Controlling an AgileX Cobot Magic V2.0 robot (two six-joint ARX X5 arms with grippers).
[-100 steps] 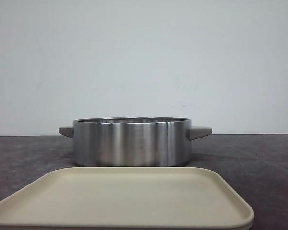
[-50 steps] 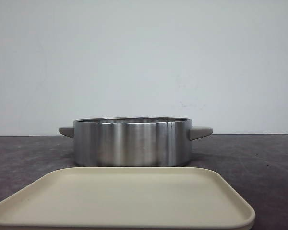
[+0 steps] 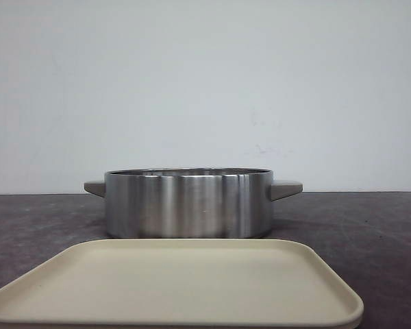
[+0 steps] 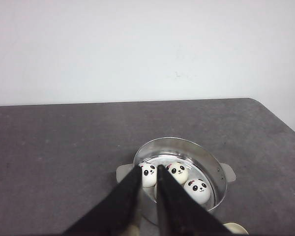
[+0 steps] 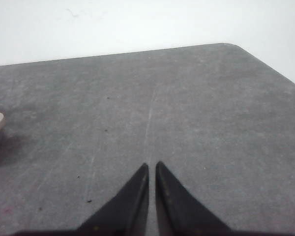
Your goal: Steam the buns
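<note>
The dark grey speckled tabletop (image 3: 370, 226) runs back to a plain white wall (image 3: 205, 82). Nearest the front camera lies a beige rectangular tray with rounded corners (image 3: 178, 288), with nothing on it. Just behind it stands a low round brushed-steel pot with two stubby grey side handles (image 3: 189, 203); from the front its inside is hidden.

The left wrist view looks down into that pot (image 4: 206, 162), where three glossy white dome-shaped buns with black panda faces (image 4: 179, 172) sit side by side on its floor; a fourth cannot be made out, as the dark fingers cover part of the pot. The left gripper (image 4: 149, 169) hangs well back from the pot, its fingers nearly together with a narrow gap, holding nothing.

The right gripper (image 5: 152, 167) is over bare tabletop, its black fingers almost touching and holding nothing.
</note>
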